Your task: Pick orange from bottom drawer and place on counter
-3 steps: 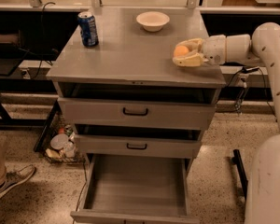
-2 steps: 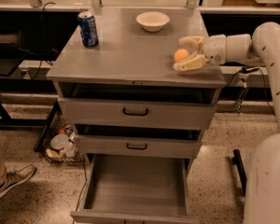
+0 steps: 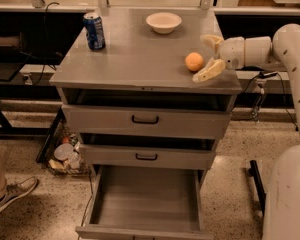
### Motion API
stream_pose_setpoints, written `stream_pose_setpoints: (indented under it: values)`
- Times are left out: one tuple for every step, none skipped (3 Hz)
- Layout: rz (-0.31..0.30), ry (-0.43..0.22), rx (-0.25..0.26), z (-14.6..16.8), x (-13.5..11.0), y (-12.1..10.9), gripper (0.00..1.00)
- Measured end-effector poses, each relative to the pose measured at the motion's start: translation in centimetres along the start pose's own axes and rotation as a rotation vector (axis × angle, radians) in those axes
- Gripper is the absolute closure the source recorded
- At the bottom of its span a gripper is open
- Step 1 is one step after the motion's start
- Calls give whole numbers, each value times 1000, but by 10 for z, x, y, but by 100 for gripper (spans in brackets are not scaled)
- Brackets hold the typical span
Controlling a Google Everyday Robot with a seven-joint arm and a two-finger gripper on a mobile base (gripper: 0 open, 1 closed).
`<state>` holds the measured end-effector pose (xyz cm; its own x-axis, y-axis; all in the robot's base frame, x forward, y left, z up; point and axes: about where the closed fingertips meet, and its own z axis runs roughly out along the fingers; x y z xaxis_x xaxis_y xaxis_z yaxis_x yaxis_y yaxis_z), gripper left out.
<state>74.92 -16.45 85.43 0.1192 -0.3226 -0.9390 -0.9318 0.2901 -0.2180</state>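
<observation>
The cream two-finger gripper [image 3: 209, 55] hovers over the 3 o'clock edge of the flat matte grey counter [image 3: 135, 54]. Its jaws are spread wide and hold nothing. The small round orange fruit [image 3: 194, 62] rests on the counter at the gripper's 9 o'clock, just beside the lower fingertip. A moment ago the fingers still flanked the fruit; they have since drawn back toward 3 o'clock. Being round, the orange shows no long axis. The deep grey bottom drawer [image 3: 145, 199] stands pulled open.
</observation>
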Motion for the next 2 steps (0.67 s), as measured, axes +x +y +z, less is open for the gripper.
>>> stream_pose_setpoints:
  values:
    - [-11,4,93,-34,-5,-10,0]
    - [-54,19,238,-94,-19,-14,0]
